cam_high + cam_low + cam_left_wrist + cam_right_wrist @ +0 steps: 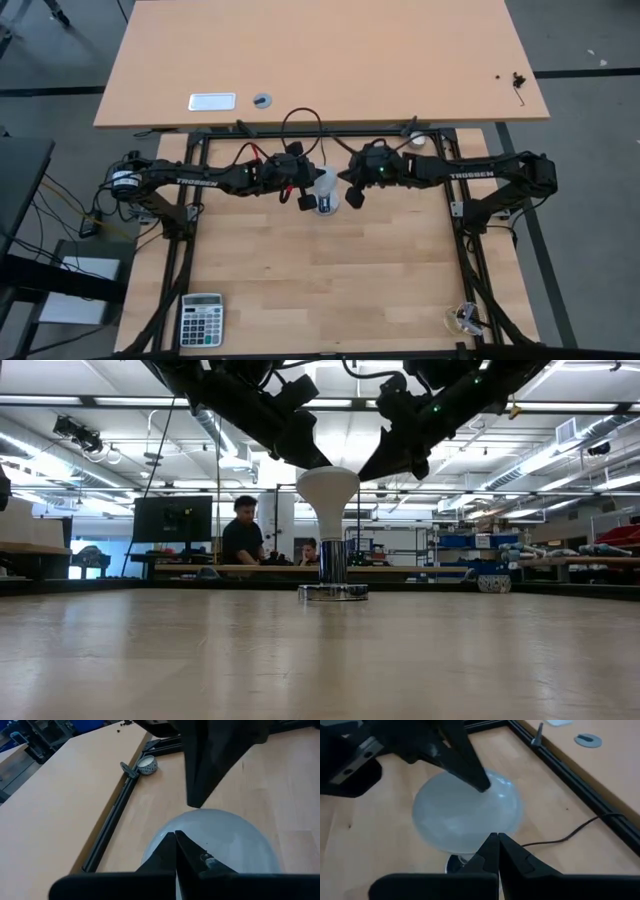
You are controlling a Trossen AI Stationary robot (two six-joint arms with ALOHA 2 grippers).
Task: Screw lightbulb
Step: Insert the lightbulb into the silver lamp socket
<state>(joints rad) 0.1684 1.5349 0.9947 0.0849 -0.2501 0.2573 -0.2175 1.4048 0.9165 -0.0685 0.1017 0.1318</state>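
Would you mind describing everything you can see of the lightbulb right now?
The lightbulb is white and frosted, with a rounded dome that tapers down to a narrow silvery screw base. It stands upright, dome up, in the round metal socket base near the middle of the table's far edge. The left gripper and the right gripper, both shut, reach in close to the dome from above. How far it is screwed in cannot be told.
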